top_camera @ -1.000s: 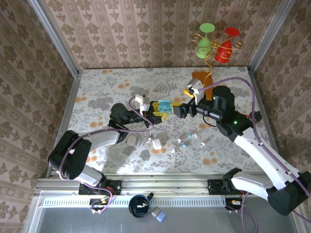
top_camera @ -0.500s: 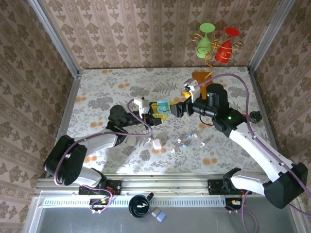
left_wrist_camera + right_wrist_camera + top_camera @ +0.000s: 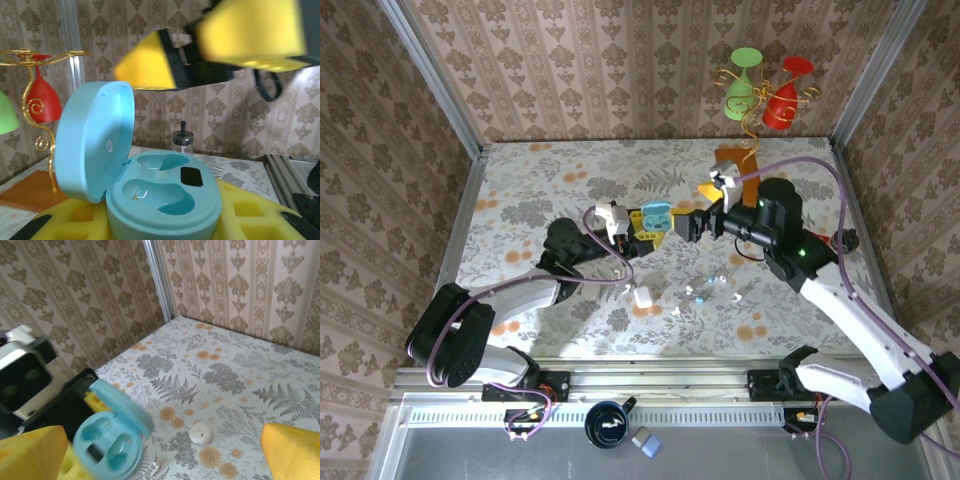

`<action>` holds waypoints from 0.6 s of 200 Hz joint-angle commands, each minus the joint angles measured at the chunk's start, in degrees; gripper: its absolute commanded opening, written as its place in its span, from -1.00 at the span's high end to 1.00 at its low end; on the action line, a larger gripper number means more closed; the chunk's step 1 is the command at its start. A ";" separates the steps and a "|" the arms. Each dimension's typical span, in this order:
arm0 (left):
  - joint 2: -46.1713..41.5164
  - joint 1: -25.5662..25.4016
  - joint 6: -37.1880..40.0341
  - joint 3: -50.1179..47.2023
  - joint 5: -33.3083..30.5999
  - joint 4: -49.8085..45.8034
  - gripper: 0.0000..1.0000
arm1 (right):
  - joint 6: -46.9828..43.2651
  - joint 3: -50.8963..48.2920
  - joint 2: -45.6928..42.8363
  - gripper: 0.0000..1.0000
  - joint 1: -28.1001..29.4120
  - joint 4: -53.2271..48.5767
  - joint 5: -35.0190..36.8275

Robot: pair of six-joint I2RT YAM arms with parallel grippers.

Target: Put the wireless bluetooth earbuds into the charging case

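**Case held open, earbuds loose on the table**

The flower-patterned table (image 3: pixel 520 190) carries the work near its middle. The left gripper (image 3: pixel 646 226) is clamped on the pale blue plastic charging case (image 3: pixel 165 200), with a yellow pad on either side. The case's lid is hinged back and its wells face the other arm, probably to offer a steady, raised target. The right gripper (image 3: pixel 160 452) sits just beside the case with its yellow fingers spread wide and nothing in them, presumably ready to fetch. Both wells look empty. The tiny white and bluish plastic earbuds (image 3: pixel 692 291) lie scattered on the table near the case, close to a small white oval case (image 3: pixel 642 295).
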 commanded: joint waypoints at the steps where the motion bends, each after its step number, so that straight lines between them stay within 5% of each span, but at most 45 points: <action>1: -1.89 0.76 2.22 -0.87 -4.02 -0.18 0.44 | 6.34 -4.71 -4.51 -1.00 -2.03 5.15 -1.45; 67: -1.68 2.58 1.64 -2.00 -4.56 1.82 0.44 | 19.05 -11.47 -10.25 -0.75 -4.05 -14.72 9.03; 120: -0.33 5.24 -1.53 -2.13 -2.19 3.21 0.46 | 17.64 -13.62 1.93 -0.67 -3.27 -20.68 8.78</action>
